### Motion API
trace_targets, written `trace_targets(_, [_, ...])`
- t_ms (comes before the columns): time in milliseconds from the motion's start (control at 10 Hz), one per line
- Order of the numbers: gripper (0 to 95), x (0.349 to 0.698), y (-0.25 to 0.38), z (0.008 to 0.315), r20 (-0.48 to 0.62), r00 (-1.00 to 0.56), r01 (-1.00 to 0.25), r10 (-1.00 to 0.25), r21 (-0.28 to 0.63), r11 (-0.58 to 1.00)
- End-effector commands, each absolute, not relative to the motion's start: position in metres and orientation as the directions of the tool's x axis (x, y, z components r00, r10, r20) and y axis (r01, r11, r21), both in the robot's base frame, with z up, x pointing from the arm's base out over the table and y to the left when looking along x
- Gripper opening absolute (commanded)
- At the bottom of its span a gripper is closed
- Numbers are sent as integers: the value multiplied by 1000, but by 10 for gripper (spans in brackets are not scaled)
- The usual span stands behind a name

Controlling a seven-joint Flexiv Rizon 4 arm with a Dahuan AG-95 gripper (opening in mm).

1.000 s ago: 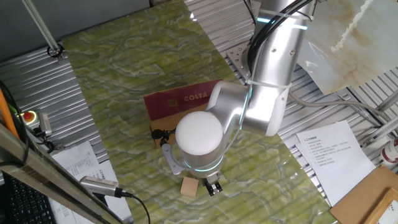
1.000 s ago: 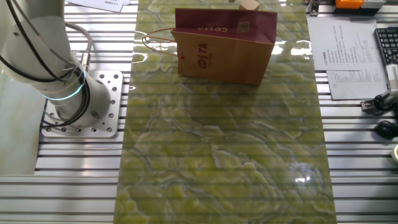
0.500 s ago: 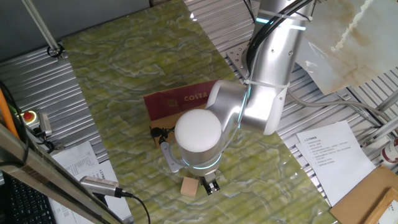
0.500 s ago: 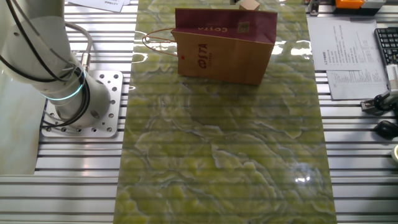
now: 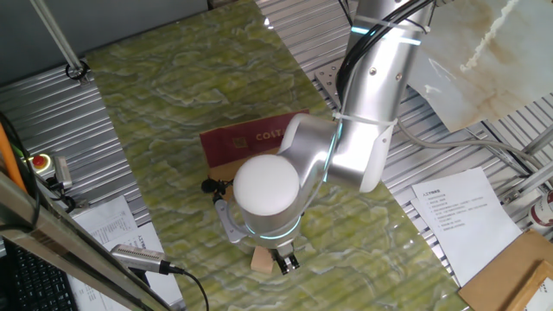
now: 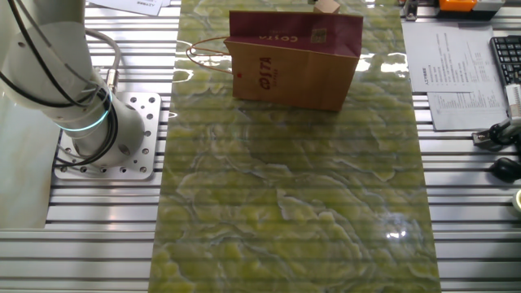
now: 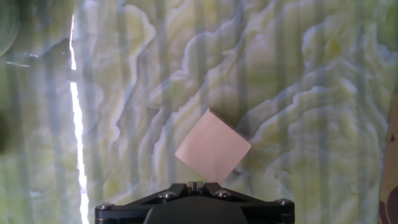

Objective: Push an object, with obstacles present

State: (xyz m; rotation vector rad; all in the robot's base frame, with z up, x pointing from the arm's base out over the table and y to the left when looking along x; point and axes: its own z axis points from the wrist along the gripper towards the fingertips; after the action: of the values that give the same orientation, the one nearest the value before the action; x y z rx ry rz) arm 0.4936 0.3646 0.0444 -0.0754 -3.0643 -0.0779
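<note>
- One fixed view: my arm [image 5: 363, 112] bent down over the green marbled surface [image 5: 173, 95], its round white wrist housing [image 5: 266, 185] covering much of the scene. My tool [image 5: 285, 261] poked out below it, down at the surface, right against the small tan wooden cube [image 5: 263, 259]. The cube sat near the surface's near edge, just beside the tool's dark tip. Behind my wrist lay the brown and maroon paper bag [image 5: 246, 142], white lettering partly showing, the cube well clear of it. The tool's fingers were closed.
- The other fixed view: the bag [image 6: 295, 59] lay on its side at the far end of the surface [image 6: 293, 203], string handles [image 6: 205, 53] looping out to its left. Just a sliver of the cube [image 6: 327, 6] peeked above the bag's top edge, behind it. My arm's base [image 6: 77, 98] stood on the ribbed metal beside the surface. The tool was hidden.
- Hand view: the cube [image 7: 213, 147] sat corner-on, a diamond on the marbled surface [image 7: 298, 93], its near corner right at my tool's black body [image 7: 194, 204]. The fingertips showed, closed together.
</note>
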Motion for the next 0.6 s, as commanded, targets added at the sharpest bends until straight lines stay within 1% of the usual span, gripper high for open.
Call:
trace_targets(100, [0,495,362,46,72,-996,47,43,50,998])
trace_targets(600, [0,502,356,47,66,-997,41,37,51,998])
